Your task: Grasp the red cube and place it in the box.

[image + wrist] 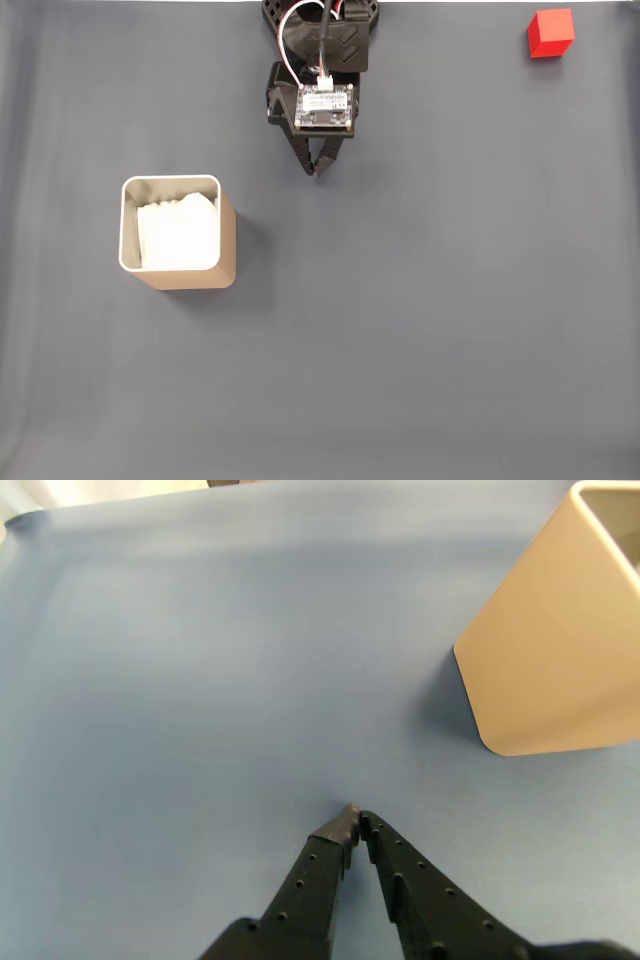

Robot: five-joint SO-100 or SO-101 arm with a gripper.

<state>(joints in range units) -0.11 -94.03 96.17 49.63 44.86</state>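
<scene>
At the top right corner of the fixed view, the red cube (551, 32) sits on the grey bench (450, 330), close to the far edge and with nothing touching it. It rests flat, one face up, turned slightly against the picture's edges.

Well apart from it, toward the left of that view, stands the box (180, 272), a tan square container with rounded corners and a thin pale rim. White lining shows inside it. It stands upright on the bench and throws a soft shadow to its right. In the wrist view the box (560, 660) appears at the upper right, seen from the side, its tan wall meeting the blue-grey bench (200, 680) and its rim just cut by the picture's edge.

Between cube and box, at the top middle of the fixed view, the black arm reaches in from the far edge, carrying a small white circuit board with red and white wires looping above it. Its hand (318, 172) points down the picture, away from the base, and holds nothing. The wrist view shows the hand (355, 820) from behind: the two black fingers come together at their tips, closed with only a thin slit between them, over bare bench. The hand is near neither the cube nor the box.
</scene>
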